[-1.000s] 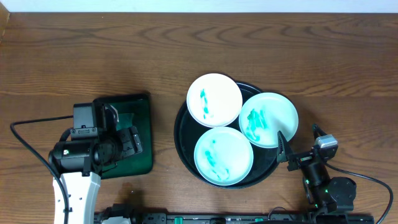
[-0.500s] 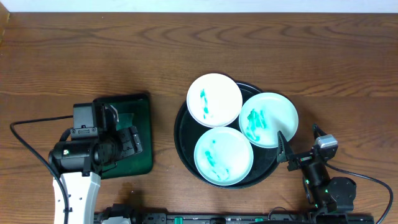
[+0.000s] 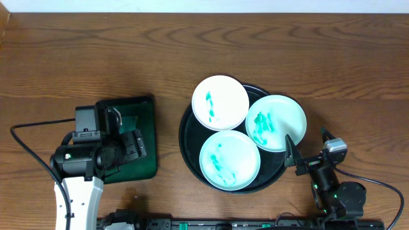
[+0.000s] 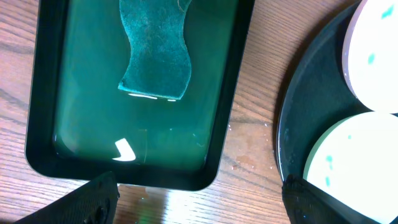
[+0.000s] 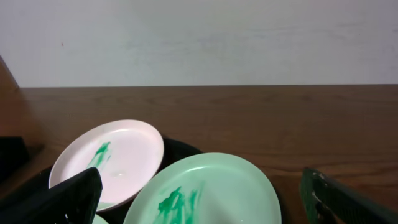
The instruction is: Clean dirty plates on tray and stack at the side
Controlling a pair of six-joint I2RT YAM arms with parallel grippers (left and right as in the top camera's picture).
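Three small round pale teal-smeared plates are lying on the large round black tray. Left of it, the left gripper is hovering over a green rectangular tray, jaws wide; right of it, the right gripper is gaping even wider.

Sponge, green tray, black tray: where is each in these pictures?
sponge (image 4: 154, 53), left wrist view, middle of its face.
green tray (image 4: 87, 93), left wrist view, bare floor beside sponge.
black tray (image 3: 190, 135), overhead view, bare floor at left.

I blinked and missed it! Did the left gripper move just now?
No. The left gripper hangs at the same spot over the green tray as before.
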